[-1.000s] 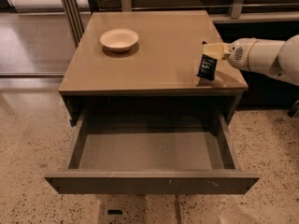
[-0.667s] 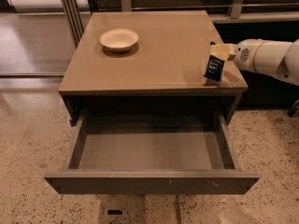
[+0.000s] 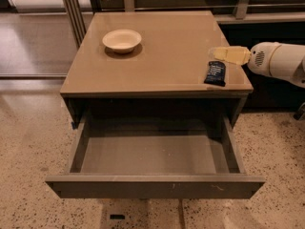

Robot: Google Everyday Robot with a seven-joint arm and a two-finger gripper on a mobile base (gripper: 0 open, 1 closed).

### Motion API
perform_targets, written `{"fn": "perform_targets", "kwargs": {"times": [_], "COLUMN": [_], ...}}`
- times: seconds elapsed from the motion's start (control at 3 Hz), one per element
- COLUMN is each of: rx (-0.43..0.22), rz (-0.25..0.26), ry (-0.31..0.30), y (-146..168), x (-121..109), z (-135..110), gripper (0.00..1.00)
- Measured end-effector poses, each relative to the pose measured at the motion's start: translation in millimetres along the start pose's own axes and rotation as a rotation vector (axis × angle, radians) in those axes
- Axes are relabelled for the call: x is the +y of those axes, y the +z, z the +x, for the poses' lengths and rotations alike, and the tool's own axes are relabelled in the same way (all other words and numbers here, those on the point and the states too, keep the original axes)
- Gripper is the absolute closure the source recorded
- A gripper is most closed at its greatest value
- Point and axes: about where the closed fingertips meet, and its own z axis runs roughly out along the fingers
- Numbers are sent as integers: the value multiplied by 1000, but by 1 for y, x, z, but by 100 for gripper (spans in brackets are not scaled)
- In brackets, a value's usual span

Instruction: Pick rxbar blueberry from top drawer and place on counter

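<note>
The rxbar blueberry (image 3: pixel 215 73), a dark navy bar, lies flat on the counter (image 3: pixel 167 51) near its right front corner. My gripper (image 3: pixel 228 55) reaches in from the right on a white arm, just behind and above the bar's far end. It is open and holds nothing. Below the counter, the top drawer (image 3: pixel 155 186) is pulled all the way out, and its grey inside shows nothing in it.
A small cream bowl (image 3: pixel 122 40) sits on the counter's back left. Metal posts (image 3: pixel 71 13) and a rail stand behind the cabinet. Speckled floor surrounds the drawer front.
The bar was held upright over the counter's right edge. It now lies flat on the counter, out of the gripper, which has drawn slightly back.
</note>
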Motion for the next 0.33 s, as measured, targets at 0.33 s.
{"fn": "perform_targets", "kwargs": {"times": [0.33], "rx": [0], "rz": [0], "ry": [0], "y": [0], "x": [0], "z": [0], "gripper": [0]}}
